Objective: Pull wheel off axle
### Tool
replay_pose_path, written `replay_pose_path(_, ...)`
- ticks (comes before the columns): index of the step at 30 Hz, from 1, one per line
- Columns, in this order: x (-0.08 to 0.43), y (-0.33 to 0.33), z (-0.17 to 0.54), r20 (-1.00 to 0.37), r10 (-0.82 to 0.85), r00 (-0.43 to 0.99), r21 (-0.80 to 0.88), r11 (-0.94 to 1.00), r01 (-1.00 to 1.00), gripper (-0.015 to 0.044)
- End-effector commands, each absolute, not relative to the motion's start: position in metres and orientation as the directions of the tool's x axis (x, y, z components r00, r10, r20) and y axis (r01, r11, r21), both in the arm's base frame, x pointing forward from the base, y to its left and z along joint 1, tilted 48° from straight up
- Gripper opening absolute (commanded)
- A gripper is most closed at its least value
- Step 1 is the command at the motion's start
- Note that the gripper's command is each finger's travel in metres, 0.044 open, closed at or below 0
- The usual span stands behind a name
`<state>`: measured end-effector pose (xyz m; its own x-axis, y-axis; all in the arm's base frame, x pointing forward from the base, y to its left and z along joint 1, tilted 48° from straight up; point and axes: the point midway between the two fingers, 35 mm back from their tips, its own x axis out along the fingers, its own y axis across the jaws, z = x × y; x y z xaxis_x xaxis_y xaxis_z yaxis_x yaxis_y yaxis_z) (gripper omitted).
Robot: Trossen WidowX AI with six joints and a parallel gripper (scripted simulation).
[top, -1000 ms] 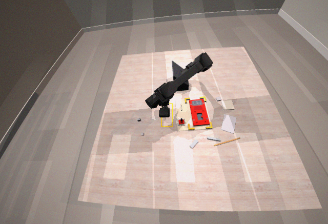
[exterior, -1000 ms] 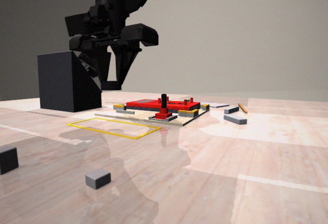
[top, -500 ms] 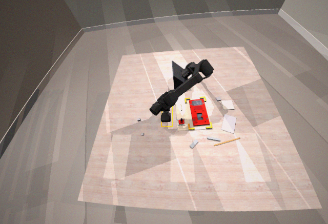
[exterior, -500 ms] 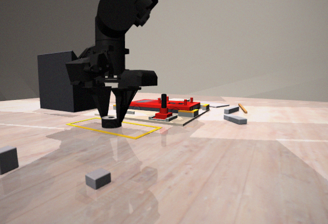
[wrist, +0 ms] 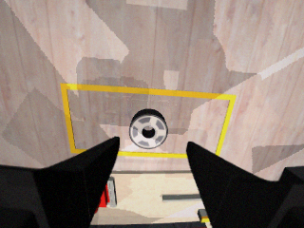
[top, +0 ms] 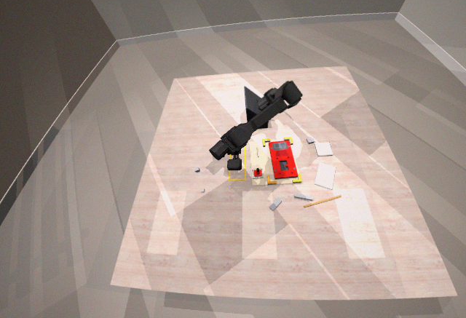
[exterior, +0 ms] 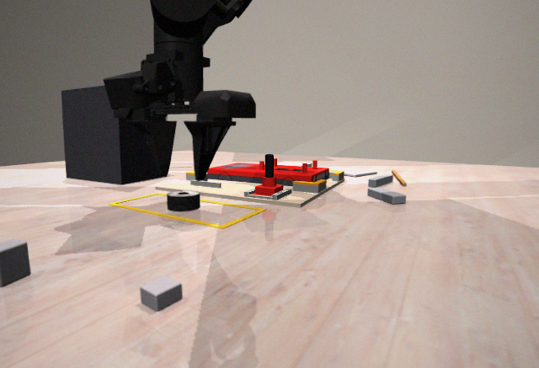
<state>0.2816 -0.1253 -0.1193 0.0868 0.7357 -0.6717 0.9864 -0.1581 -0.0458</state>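
Observation:
The wheel, black with a pale spoked face, lies flat on the table inside the yellow outline of the marked area. The arm hides it in the top view. My gripper is open, with its fingertips above the wheel and apart from it. One finger blends into the dark block behind it in the exterior view. The black axle stands bare and upright on its red base.
Beside the marked area, a beige board carries the axle base and a red chassis with yellow corner pieces. A dark block stands behind. Small grey blocks, grey bars and an orange stick lie around.

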Motion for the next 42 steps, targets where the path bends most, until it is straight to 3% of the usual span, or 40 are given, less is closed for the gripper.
replay_pose_path(1,0.282,-0.148,-0.099,-0.682,0.724,0.102,-0.025,-0.163,0.986,0.03)
replay_pose_path(3,0.281,-0.15,-0.097,-0.682,0.724,0.102,-0.025,-0.163,0.986,0.03)
replay_pose_path(9,0.228,-0.15,-0.062,-0.684,0.723,0.102,-0.032,-0.168,0.985,0.044)
replay_pose_path(13,0.199,-0.146,-0.04,-0.682,0.725,0.098,-0.032,-0.163,0.986,0.044)
replay_pose_path(42,0.199,-0.146,-0.04,-0.682,0.725,0.098,-0.032,-0.163,0.986,0.044)
